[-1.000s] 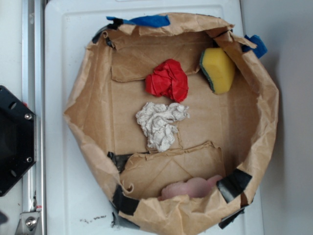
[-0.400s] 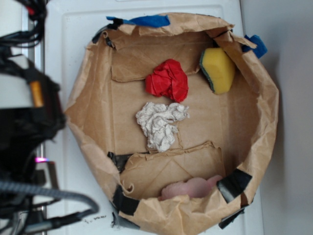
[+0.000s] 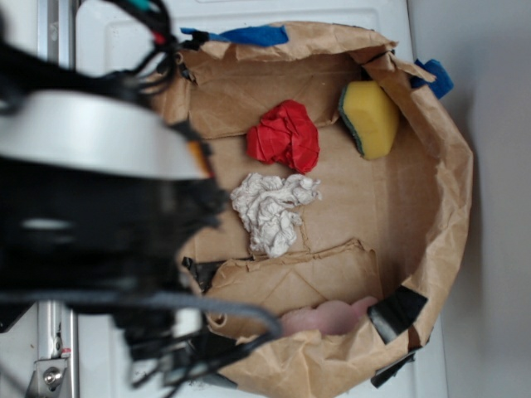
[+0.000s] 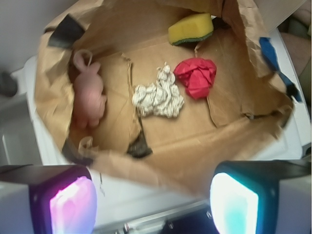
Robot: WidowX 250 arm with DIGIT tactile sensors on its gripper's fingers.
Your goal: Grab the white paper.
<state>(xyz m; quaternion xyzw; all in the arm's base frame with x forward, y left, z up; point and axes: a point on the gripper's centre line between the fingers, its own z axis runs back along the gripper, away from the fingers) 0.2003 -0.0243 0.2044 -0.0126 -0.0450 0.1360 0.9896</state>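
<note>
Our gripper [image 4: 153,197] hangs over the near rim of the brown paper tray [image 4: 53,112], its two fingers set wide apart with nothing between them, so the grab is not yet begun: we judge that the approach, the descent and the closing are all left to do.

Going left to right in the wrist view, the pale pink rabbit-shaped toy [image 4: 88,97] lies by the tray's left wall. Next, near the middle of the tray floor, sits the white paper [image 4: 158,96], an off-white wad, tightly crumpled, wrinkly and irregular, with a small peak sticking up at its top. Just beside it on the right, apart or barely touching, is the red paper ball [image 4: 197,76], and the yellow sponge [image 4: 191,28] rests at the far wall. The white paper lies free and uncovered, well ahead of the gripper.
</note>
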